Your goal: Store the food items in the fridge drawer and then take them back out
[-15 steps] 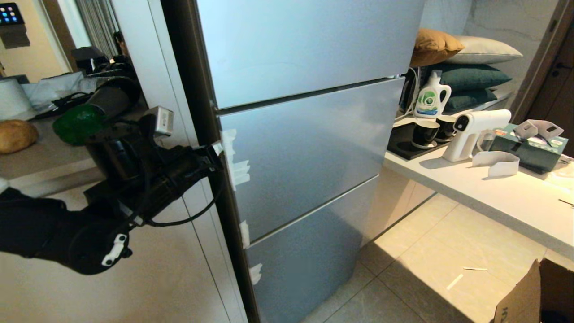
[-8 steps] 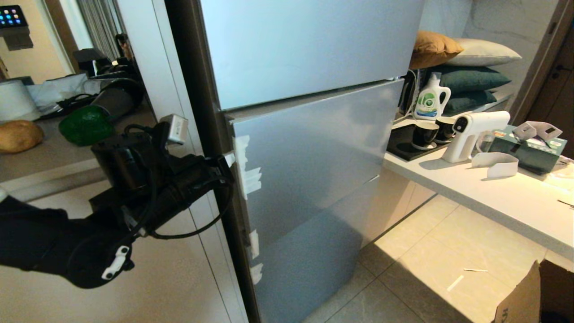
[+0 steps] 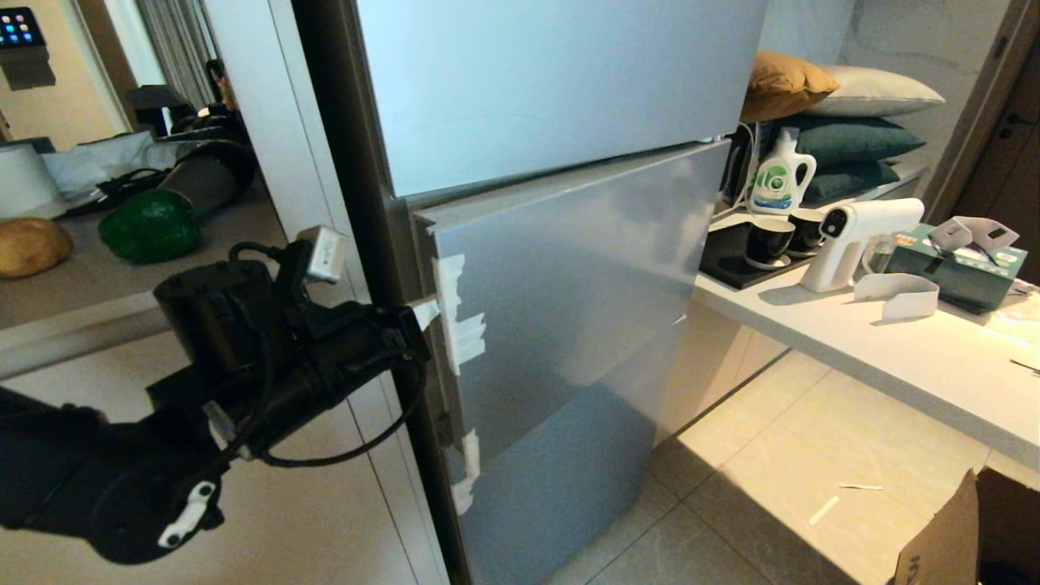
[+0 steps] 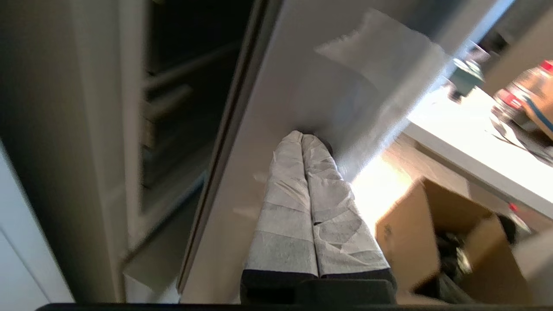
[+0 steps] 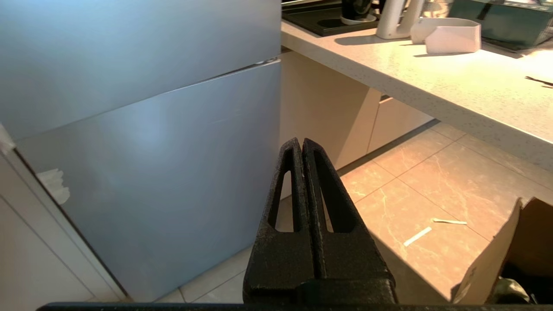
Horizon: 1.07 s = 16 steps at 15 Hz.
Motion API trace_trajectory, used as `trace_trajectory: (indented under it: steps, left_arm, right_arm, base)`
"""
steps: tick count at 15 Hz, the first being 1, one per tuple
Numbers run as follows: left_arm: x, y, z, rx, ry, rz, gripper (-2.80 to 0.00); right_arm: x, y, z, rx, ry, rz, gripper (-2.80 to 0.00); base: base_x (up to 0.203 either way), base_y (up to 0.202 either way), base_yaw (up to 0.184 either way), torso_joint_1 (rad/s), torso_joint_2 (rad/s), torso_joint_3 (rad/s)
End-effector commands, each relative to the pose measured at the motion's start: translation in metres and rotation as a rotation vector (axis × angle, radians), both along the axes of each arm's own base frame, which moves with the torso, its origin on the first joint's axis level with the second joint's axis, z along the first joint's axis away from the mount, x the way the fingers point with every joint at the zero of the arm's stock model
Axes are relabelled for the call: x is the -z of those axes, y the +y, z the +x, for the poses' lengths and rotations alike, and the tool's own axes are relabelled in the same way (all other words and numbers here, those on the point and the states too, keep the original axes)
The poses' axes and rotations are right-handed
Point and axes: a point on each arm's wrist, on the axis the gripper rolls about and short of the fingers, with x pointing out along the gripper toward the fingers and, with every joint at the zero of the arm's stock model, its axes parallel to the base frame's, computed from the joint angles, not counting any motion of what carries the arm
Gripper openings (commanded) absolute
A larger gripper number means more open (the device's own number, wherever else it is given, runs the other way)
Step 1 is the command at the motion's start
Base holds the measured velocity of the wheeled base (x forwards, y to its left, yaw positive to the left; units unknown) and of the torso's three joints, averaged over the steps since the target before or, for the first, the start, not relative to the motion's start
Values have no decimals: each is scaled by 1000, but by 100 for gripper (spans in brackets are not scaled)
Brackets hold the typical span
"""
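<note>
Kitchen fridge [image 3: 561, 268] ahead: the left end effector [image 3: 422, 313], fingers pressed together, hooks the middle door's [image 3: 569, 284] taped edge, ajar. Right end effector [image 5: 301, 144] hangs closed, empty. Pepper [image 3: 150, 227] and potato [image 3: 31, 246] lie on the left surface [image 3: 89, 284].

Left gripper [image 3: 422, 313] reaches forward level, taped fingers [image 4: 298, 190] pressed together (tips touching). Right gripper [image 5: 301, 144] closed, hanging low.
</note>
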Motion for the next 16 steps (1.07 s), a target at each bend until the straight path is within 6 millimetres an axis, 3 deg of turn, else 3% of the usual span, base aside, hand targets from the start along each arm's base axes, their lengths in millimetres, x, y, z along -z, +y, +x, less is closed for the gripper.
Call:
trace_trajectory:
  steps: [1,16]
  left_arm:
    - [-7,2,-13,8,-20,-12,-280]
    - [1,-18,-35,107,-9,1,-280]
  right_arm:
    - [8,0,2,0,29,0,-280]
    - [8,0,2,0,29,2,-280]
  base:
    - [0,0,0,0,0,0]
    - [0,0,0,0,0,0]
